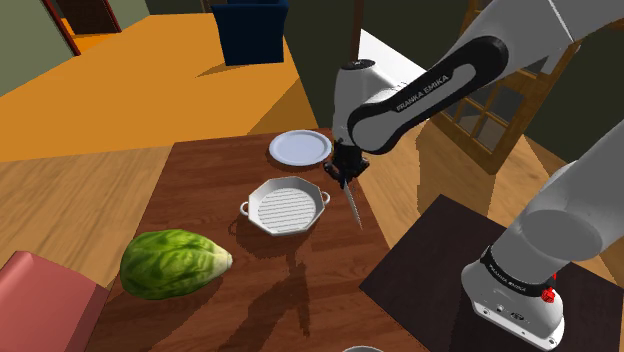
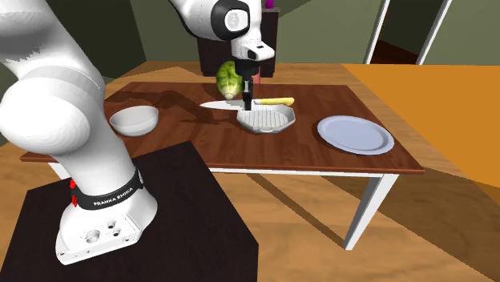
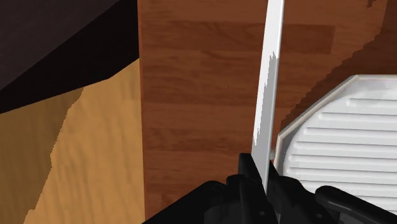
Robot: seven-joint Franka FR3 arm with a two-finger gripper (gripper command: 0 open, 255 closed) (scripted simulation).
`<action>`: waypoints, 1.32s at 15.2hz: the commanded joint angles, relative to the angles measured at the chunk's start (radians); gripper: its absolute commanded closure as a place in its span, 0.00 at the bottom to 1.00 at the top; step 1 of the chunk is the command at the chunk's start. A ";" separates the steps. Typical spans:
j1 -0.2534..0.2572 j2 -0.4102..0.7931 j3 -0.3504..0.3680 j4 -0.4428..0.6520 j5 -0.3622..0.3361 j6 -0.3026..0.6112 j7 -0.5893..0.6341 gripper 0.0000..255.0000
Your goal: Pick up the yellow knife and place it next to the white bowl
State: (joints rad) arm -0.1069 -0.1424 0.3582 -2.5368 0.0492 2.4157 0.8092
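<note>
Wrist view has the black two-finger gripper (image 3: 261,181) closed to a narrow gap on the yellow-handled knife with a white blade (image 3: 270,76). Its fingers (image 3: 247,173) press on both sides of the thin blade. The blade runs edge-on away from the hand and is cut off at the frame's edge, and the hand hides the handle.

The second exterior view shows the yellow handle sticking out on that view's right of the gripper and the blade on its left, over the far rim of the white ridged octagonal dish (image 2: 268,121).

In the shoulder view the blade slants down from the gripper just beside that dish, over the dark brown wooden table (image 2: 264,148). Whether its tip touches the wood cannot be told.

The white round bowl (image 2: 134,120) sits well apart from the knife, at the table's end on the second exterior view's left. A white flat plate (image 2: 355,134) and a green lettuce head (image 2: 228,78) also lie on the table, the lettuce partly hidden by the arm.
</note>
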 commanded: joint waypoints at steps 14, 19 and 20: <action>0.174 0.087 0.250 0.102 -0.033 -0.022 0.453 1.00; 0.230 0.178 0.315 0.195 -0.112 -0.045 0.631 1.00; 0.232 0.190 0.314 0.191 -0.123 -0.032 0.640 1.00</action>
State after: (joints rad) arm 0.1172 0.0401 0.6659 -2.3520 -0.0661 2.3843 1.4276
